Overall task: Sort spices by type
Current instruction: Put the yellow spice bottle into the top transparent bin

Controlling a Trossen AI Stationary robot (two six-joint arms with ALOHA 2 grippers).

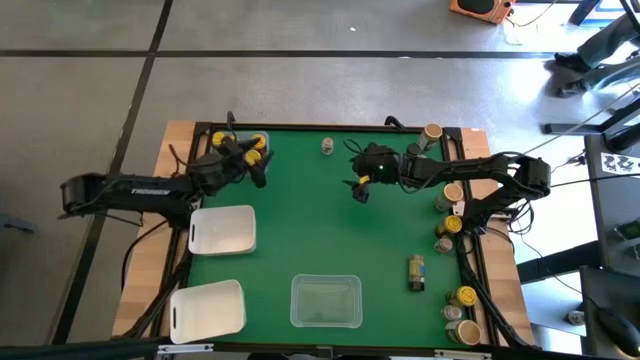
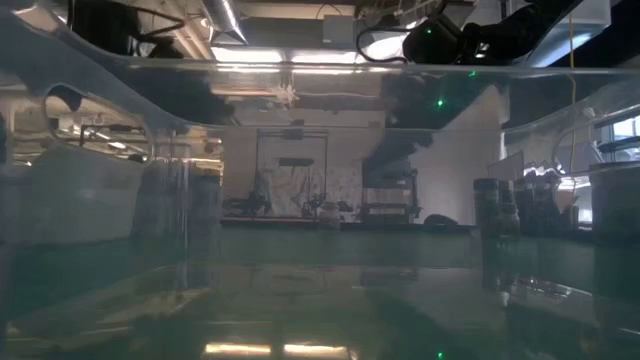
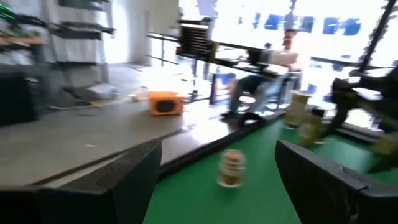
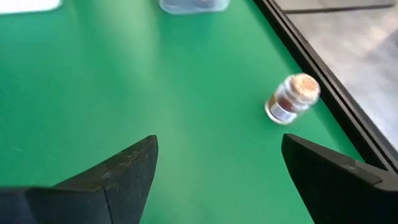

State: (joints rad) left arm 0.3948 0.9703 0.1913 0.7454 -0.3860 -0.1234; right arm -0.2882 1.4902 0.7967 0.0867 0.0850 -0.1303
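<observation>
The green counter (image 1: pixel 330 230) carries the spices in several groups. A cluster of yellow-lidded jars (image 1: pixel 255 143) sits at the far left corner. One lone jar (image 1: pixel 327 146) stands near the far edge, about midway between the two arms. Along the right edge runs a row of jars (image 1: pixel 450 225) with tan and yellow lids, from the far right corner down to the near right corner, and a single jar (image 1: pixel 417 271) lies on its side just inside that row.

The left gripper (image 1: pixel 256 168) hovers just beside the yellow-lidded cluster, its fingers spread apart with nothing between them. In the left wrist view its two dark fingers (image 3: pixel 134 180) frame the lone jar (image 3: pixel 231 168) farther off on the green surface, and a seated person (image 3: pixel 273 68) shows in the room beyond the counter.

The right gripper (image 1: pixel 360 186) hangs over the far middle of the counter, near the lone jar, and is likewise spread wide and empty. The right wrist view shows a jar with a tan lid (image 4: pixel 292 98) tilted close to the counter's dark border, between and beyond the fingers (image 4: pixel 124 171).

Two white trays (image 1: pixel 222 229) lie on the left side, one nearer the front edge (image 1: pixel 208 308), and a clear tray (image 1: pixel 325 301) rests at the front middle. The low view looks through clear plastic, with blurred dark jars (image 2: pixel 500 215) to its right.
</observation>
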